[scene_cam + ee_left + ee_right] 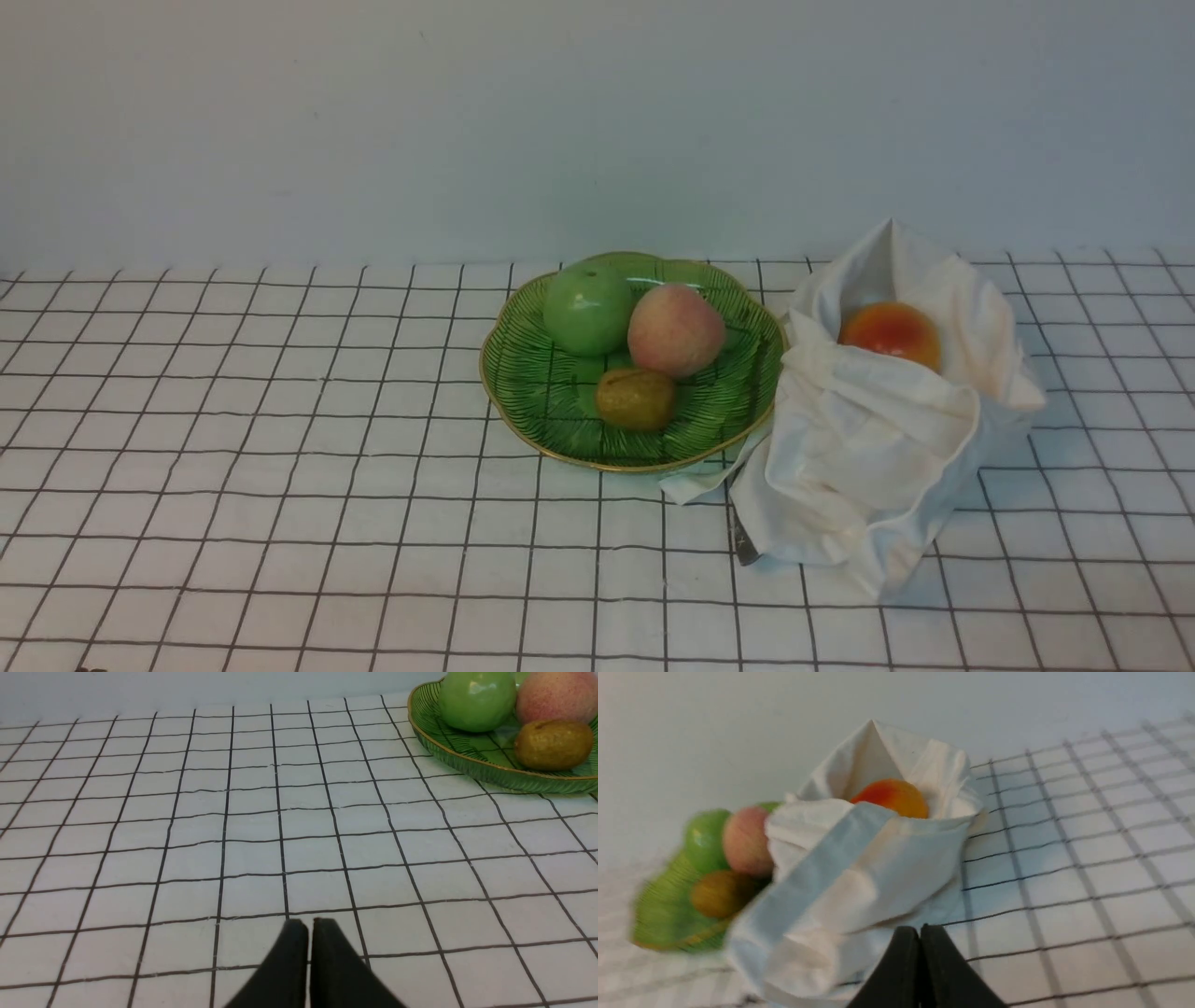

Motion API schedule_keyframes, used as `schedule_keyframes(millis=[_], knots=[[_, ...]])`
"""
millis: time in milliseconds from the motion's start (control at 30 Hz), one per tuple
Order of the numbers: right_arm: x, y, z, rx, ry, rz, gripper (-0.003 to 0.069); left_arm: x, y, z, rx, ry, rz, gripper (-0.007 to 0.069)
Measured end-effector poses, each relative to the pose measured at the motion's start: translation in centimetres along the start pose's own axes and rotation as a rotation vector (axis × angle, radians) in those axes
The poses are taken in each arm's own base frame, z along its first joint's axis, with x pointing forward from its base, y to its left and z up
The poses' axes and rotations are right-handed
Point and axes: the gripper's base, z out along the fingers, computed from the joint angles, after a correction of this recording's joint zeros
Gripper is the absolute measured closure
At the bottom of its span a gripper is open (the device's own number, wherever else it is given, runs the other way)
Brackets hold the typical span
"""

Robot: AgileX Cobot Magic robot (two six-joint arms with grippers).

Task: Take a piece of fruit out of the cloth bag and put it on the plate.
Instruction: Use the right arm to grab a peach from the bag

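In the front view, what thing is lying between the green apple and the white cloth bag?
The pink peach, on the plate, as the front view shows.

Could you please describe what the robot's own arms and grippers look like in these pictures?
Only the tips show clearly. The left gripper and the right gripper each have two dark, nearly black fingers that taper to narrow ends. No markings or cables can be made out on them, and the arms themselves cannot be made out in any view.
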Motion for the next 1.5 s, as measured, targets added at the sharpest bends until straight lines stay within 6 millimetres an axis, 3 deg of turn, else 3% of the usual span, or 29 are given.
schedule_keyframes(millis=[100,267,400,600,733,800,833,933,1133,1167,1233,1400,1433,1467,1500], knots=[[0.0,0.5,0.0,-0.057,0.012,0.316,0.0673,0.0,0.0,0.0,0.000,0.000,0.000,0.0632],[-0.3,0.8,0.0,-0.098,-0.016,0.497,0.0673,0.0,0.0,0.0,0.000,0.000,0.000,0.0632],[-1.2,1.3,-0.3,-0.114,-0.040,0.319,0.0673,0.0,0.0,0.0,0.000,0.000,0.000,0.0632],[-7.8,4.4,-1.6,-0.117,-0.178,-0.085,0.0673,0.0,0.0,0.0,0.000,0.000,0.000,0.0632],[-11.0,5.7,1.3,-0.052,-0.025,-0.178,0.0673,0.0,0.0,0.0,0.000,0.000,0.000,0.0632],[-11.4,5.9,2.8,-0.029,0.052,-0.193,0.0673,0.0,0.0,0.0,0.000,0.000,0.000,0.0632],[-12.3,6.2,5.1,-0.001,0.148,-0.222,0.0669,0.0,0.0,0.0,0.000,0.000,0.000,0.0632],[-13.1,6.3,9.3,0.036,0.304,-0.232,0.0656,0.0,0.0,0.0,0.000,0.000,0.000,0.0632],[-14.1,6.4,15.6,0.057,0.453,-0.259,0.0572,0.0,0.0,0.0,0.000,0.000,0.000,0.0632],[-14.2,6.4,15.6,0.055,0.449,-0.263,0.0567,0.0,0.0,0.0,0.000,0.000,0.000,0.0632],[-14.0,6.3,18.1,0.052,0.491,-0.264,0.0491,0.0,0.0,0.0,0.000,0.000,0.000,0.0632],[-13.0,5.7,22.2,0.039,0.562,-0.255,0.0275,0.0,0.0,0.0,0.000,0.000,0.000,0.0632],[-12.9,5.6,22.4,0.037,0.565,-0.258,0.0264,0.0,0.0,0.0,0.000,0.000,0.000,0.0632],[-12.4,5.3,24.1,0.039,0.593,-0.241,0.0169,0.0,0.0,0.0,0.000,0.000,0.000,0.0632],[-12.0,5.0,24.8,0.043,0.609,-0.235,0.0139,0.0,0.0,0.0,0.000,0.000,0.000,0.0632]])
